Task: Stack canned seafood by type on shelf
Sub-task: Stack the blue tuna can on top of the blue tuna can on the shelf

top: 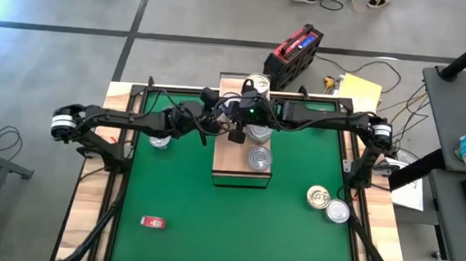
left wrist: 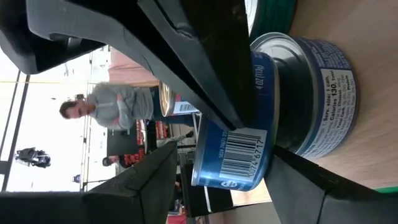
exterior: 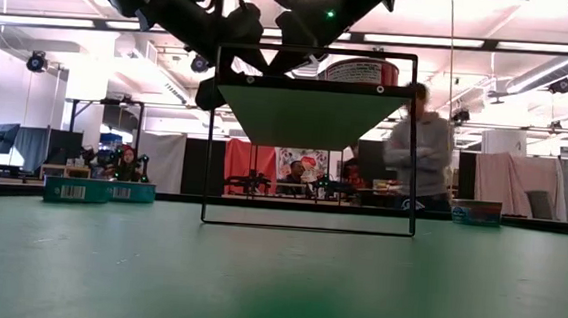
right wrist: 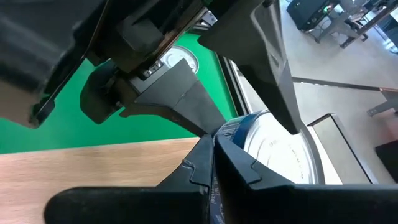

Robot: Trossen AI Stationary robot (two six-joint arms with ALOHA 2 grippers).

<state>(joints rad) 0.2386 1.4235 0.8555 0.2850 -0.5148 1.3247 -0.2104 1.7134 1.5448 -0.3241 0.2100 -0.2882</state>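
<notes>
Both arms were seen reaching in over the shelf (top: 242, 160), a light-wood board standing in the middle of the green mat (top: 235, 221) on the bench. The left gripper (top: 221, 106) was held over the far part of the shelf with its fingers spread around a blue-labelled tin (left wrist: 249, 155), which was gripped by its sides and rested tilted against another blue-labelled tin (left wrist: 323, 99) standing on the wood. The right gripper (top: 252, 95) was placed just beside it, its fingers (right wrist: 211, 165) pressed together with nothing between them, close against the tin's silver lid. On the shelf, three tins could be counted from above: one at the far end (top: 258, 84), one in the middle (top: 258, 133) and one nearer the front (top: 260, 158); whether others lay hidden beneath the grippers could not be told. Off the shelf, at least five more tins were seen on the mat: two by the left arm, one towards the back at the right, and a gold-lidded one (top: 319, 197) touching a silver one (top: 337, 211) at the right. One small red flat object (top: 153, 221) lay near the front left of the mat.
</notes>
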